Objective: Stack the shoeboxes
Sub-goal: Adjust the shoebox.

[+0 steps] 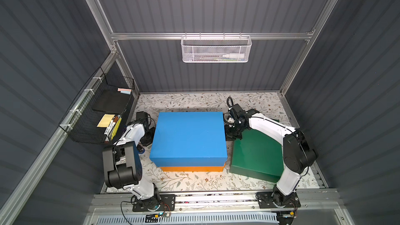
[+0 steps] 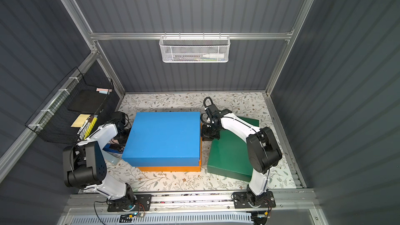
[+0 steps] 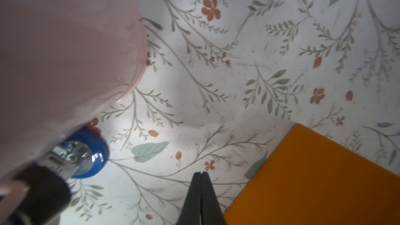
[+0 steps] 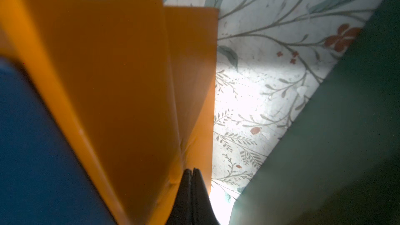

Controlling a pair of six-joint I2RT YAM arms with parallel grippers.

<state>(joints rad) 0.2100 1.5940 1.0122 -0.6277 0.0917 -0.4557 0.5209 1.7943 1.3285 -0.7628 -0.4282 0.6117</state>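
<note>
The blue shoebox (image 1: 188,137) (image 2: 164,137) lies on the orange shoebox (image 1: 191,168) (image 2: 168,168) mid-table, overhanging it toward the left. To the right, the dark green shoebox (image 1: 257,154) (image 2: 231,154) rests on the table, turned at an angle. My left gripper (image 3: 200,173) is shut and empty, low over the floral table just left of the orange shoebox (image 3: 324,180). My right gripper (image 4: 192,169) (image 1: 229,136) is shut, its tips against the orange shoebox's (image 4: 119,72) right side, in the gap before the green shoebox (image 4: 346,137).
A blue-and-metal object (image 3: 91,156) lies beside the left arm, under a blurred pink shape (image 3: 65,40). A black wire basket (image 1: 97,115) hangs on the left wall and a white mesh basket (image 1: 216,48) on the back wall. Grey walls enclose the table.
</note>
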